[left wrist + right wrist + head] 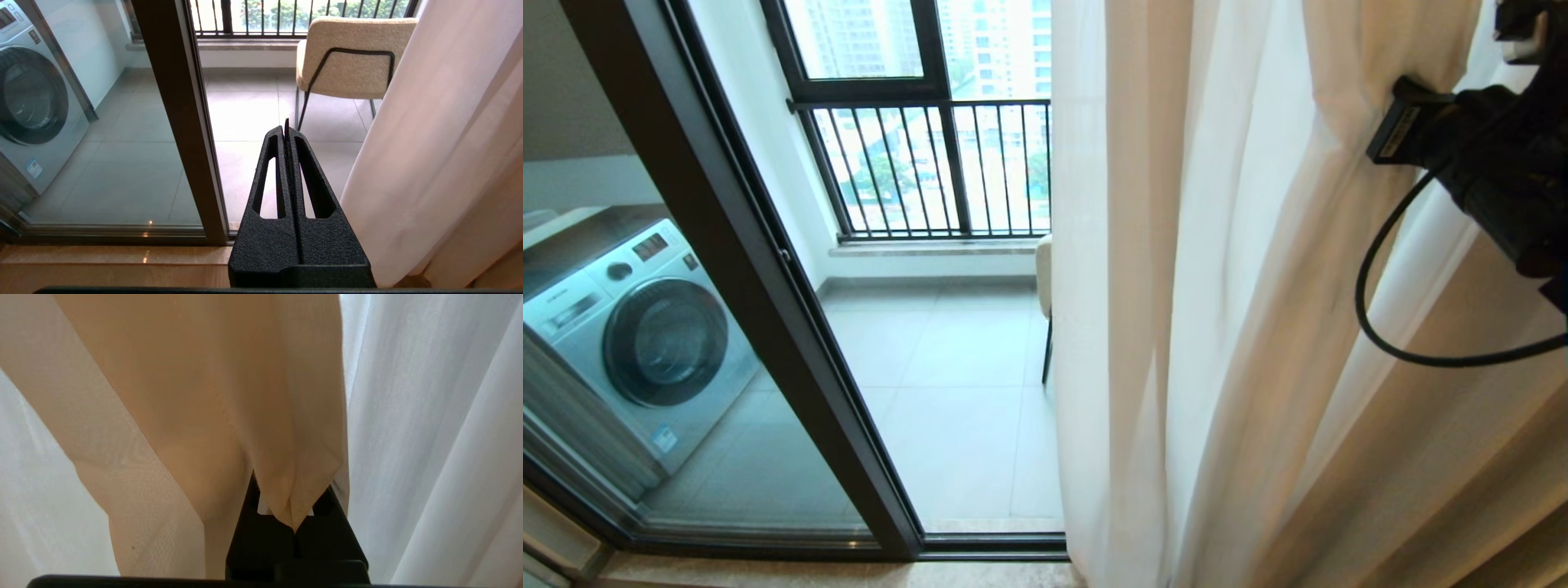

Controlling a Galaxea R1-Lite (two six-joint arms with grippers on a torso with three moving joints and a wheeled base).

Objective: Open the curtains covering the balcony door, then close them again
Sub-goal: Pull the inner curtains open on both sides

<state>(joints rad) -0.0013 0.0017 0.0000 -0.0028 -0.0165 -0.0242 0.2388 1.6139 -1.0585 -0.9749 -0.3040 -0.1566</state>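
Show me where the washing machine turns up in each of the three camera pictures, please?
Head view: the washing machine sits at the lower left, behind the glass of the balcony door.
Left wrist view: it is at the left edge, again behind the glass.
Right wrist view: not in it; only curtains show.
Shared landmark: the door's dark upright frame stands just beside the machine in the head and left wrist views.

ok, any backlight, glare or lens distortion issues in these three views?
Head view: daylight blows out the window; door frame bows, wide-angle distortion; faint reflections on the glass by the washer. Left wrist view: even light, small glints on the sill, left gripper sharp. Right wrist view: backlit curtain glows, fabric at the right gripper fills the frame.
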